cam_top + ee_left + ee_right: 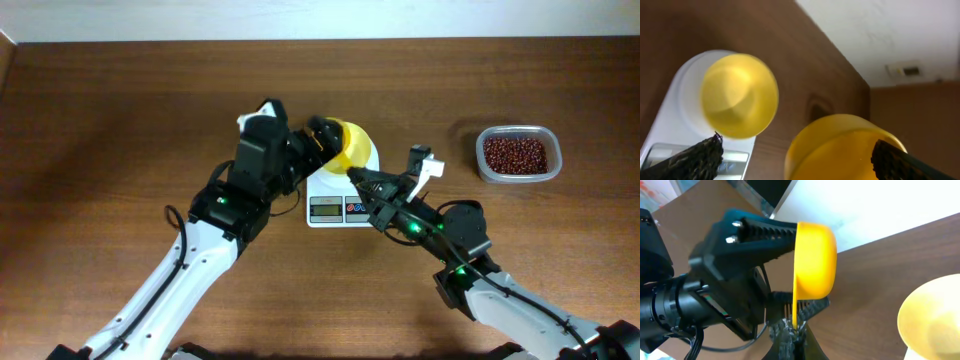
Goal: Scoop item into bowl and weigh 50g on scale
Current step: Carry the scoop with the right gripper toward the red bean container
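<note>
The pale-yellow bowl [739,95] stands on the white scale [671,107], and no beans show inside it. It also sits at the right edge of the right wrist view, bowl [935,315]. A small yellow scoop [815,265] hangs beside the bowl. My right gripper [796,327] is shut on the scoop's thin handle. My left gripper [796,145] is open, its fingers [690,160] standing either side of the scoop's cup [840,150] without pressing it. From overhead both grippers, left [322,138] and right [358,180], meet over the scale [325,185]. The beans [515,154] lie in a clear tub.
The clear tub [546,172] stands on the brown table at the right, well away from the scale. The scale's display and buttons [340,208] face the front edge. A pale wall borders the table's far edge [320,38].
</note>
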Robot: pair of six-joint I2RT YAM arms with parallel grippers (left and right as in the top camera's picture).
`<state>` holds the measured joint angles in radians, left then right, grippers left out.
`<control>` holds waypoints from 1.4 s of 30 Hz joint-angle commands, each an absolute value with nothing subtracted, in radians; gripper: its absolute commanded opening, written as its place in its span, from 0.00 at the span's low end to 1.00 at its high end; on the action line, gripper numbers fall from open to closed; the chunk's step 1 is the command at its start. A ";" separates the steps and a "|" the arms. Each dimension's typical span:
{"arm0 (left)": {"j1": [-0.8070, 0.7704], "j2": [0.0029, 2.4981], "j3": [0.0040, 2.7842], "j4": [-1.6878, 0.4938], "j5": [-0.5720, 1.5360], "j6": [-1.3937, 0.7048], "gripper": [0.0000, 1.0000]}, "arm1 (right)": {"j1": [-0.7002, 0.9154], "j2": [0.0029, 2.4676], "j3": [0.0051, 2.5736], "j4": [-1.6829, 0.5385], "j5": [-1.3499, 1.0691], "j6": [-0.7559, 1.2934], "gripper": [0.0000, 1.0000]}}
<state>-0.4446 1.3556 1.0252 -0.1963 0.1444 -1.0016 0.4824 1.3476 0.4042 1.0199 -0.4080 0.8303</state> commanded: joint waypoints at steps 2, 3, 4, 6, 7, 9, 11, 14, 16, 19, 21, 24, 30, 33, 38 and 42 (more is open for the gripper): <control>-0.444 1.338 1.036 -0.072 0.241 -0.703 0.99 | 0.480 1.350 0.412 1.014 -0.460 0.825 0.04; -0.444 1.335 1.036 -0.059 0.241 -0.696 0.99 | 0.474 1.350 0.412 1.015 -0.463 0.825 0.04; -0.444 1.330 1.036 -0.038 0.240 -0.665 0.99 | 0.463 1.350 0.412 1.015 -0.473 0.825 0.04; -0.444 1.318 1.036 -0.006 0.236 -0.626 0.99 | 0.447 1.350 0.412 1.015 -0.505 0.825 0.04; -0.444 1.310 1.036 -0.004 0.210 -0.626 0.99 | 0.438 1.350 0.412 1.015 -0.519 0.825 0.04; -0.444 1.295 1.036 -0.004 0.167 -0.611 0.99 | 0.415 1.350 0.412 1.023 -0.571 0.825 0.04; -0.444 1.269 1.036 -0.004 0.133 -0.570 0.99 | 0.384 1.350 0.412 1.026 -0.613 0.825 0.04; -0.444 1.235 1.036 -0.013 0.017 -0.570 0.99 | 0.352 1.350 0.412 1.037 -0.656 0.859 0.04; -0.444 1.218 1.036 -0.036 -0.071 -0.570 0.99 | 0.338 1.350 0.411 1.037 -0.668 0.877 0.04; -0.444 1.213 1.036 -0.058 -0.121 -0.570 0.99 | 0.331 1.350 0.411 1.037 -0.689 0.874 0.04; -0.444 1.213 1.036 -0.071 -0.121 -0.570 0.99 | 0.331 1.350 0.412 1.037 -0.688 0.869 0.04; -0.444 1.213 1.036 -0.093 -0.147 -0.570 0.99 | 0.331 1.350 0.412 1.069 -0.614 0.899 0.04; -0.444 1.209 1.036 -0.043 -0.292 -0.570 0.99 | 0.323 1.347 0.412 1.177 -0.651 0.925 0.04; -0.445 1.201 1.036 -0.043 -0.271 -0.571 0.99 | 0.286 1.347 0.411 1.176 -0.752 0.925 0.04; -0.444 1.201 1.036 -0.080 -0.251 -0.571 0.99 | 0.228 1.347 0.411 1.106 -0.786 0.890 0.04; -0.444 1.201 1.036 -0.086 -0.273 -0.570 0.99 | 0.132 1.347 0.412 1.063 -0.816 0.863 0.04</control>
<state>-0.4431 1.2190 1.0245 -0.0826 -0.2592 -0.5869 0.1669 1.3476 0.4076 1.0668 -0.7853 0.9024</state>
